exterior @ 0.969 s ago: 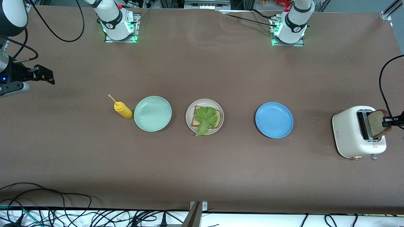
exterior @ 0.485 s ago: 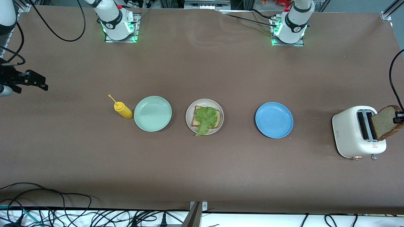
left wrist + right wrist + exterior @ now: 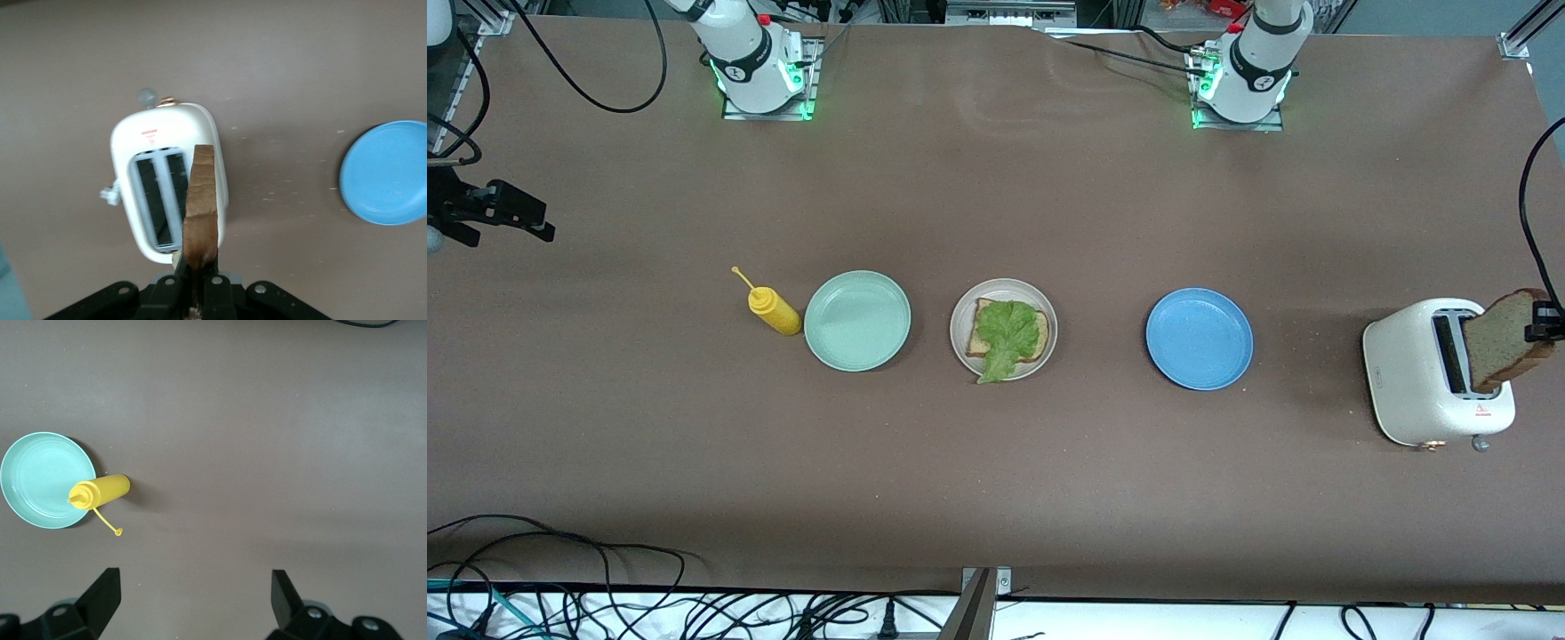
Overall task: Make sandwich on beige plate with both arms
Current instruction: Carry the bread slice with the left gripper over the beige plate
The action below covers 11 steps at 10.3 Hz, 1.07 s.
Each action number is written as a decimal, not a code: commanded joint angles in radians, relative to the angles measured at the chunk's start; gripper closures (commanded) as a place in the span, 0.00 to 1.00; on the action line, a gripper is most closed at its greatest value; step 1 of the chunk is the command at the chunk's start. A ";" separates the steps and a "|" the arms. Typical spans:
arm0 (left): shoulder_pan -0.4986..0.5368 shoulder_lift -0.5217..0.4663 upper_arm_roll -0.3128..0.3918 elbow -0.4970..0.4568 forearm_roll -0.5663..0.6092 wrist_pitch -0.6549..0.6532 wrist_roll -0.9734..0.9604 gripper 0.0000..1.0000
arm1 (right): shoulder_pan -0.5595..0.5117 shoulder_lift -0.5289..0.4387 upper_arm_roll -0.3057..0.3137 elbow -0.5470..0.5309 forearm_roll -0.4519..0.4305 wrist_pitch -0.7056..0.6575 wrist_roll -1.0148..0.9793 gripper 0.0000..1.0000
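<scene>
The beige plate (image 3: 1005, 286) sits mid-table with one brown bread slice (image 3: 980, 343) on it and a ruffled green lettuce leaf (image 3: 1009, 333) on top. A second bread slice (image 3: 1501, 345) hangs upright over the white toaster (image 3: 1409, 378), clear of its slots. My left gripper (image 3: 1542, 325) is shut on this slice's edge. In the left wrist view the slice (image 3: 201, 200) sticks out from the left gripper (image 3: 198, 283) above the toaster (image 3: 143, 143). My right gripper (image 3: 516, 213) waits open and empty over bare table at the right arm's end; the right wrist view shows its gripper (image 3: 193, 590) spread wide.
A mint green plate (image 3: 857, 320) and a lying yellow squeeze bottle (image 3: 775, 311) are beside the beige plate toward the right arm's end. A blue plate (image 3: 1199, 338) lies between the beige plate and the toaster. Cables run along the table's front edge.
The left gripper has lifted the bread slice out of the toaster slot and holds it above. The right gripper has drawn back toward its end of the table.
</scene>
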<state>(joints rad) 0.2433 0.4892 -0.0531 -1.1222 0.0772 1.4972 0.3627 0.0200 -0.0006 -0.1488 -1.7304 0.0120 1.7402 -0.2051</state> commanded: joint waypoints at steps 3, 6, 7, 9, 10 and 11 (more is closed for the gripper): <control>-0.048 0.003 0.013 0.021 -0.277 -0.084 -0.051 1.00 | -0.002 0.036 0.006 0.095 0.017 -0.022 0.007 0.00; -0.114 0.035 0.013 -0.017 -0.543 -0.087 -0.163 1.00 | 0.001 0.040 0.009 0.112 0.013 -0.041 0.015 0.00; -0.154 0.055 0.013 -0.027 -0.589 -0.087 -0.197 1.00 | 0.000 0.040 0.008 0.112 0.017 -0.048 0.013 0.00; -0.221 0.115 0.013 -0.034 -0.673 -0.086 -0.281 1.00 | 0.000 0.037 0.005 0.112 0.017 -0.103 0.021 0.00; -0.234 0.150 0.013 -0.036 -0.751 -0.084 -0.286 1.00 | 0.000 0.037 0.006 0.112 0.017 -0.100 0.021 0.00; -0.236 0.187 0.013 -0.037 -0.843 -0.084 -0.286 1.00 | -0.002 0.039 0.005 0.112 0.017 -0.103 0.021 0.00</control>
<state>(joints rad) 0.0048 0.6302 -0.0511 -1.1741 -0.6662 1.4201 0.0853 0.0235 0.0293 -0.1446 -1.6454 0.0126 1.6630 -0.1950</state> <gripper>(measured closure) 0.912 0.000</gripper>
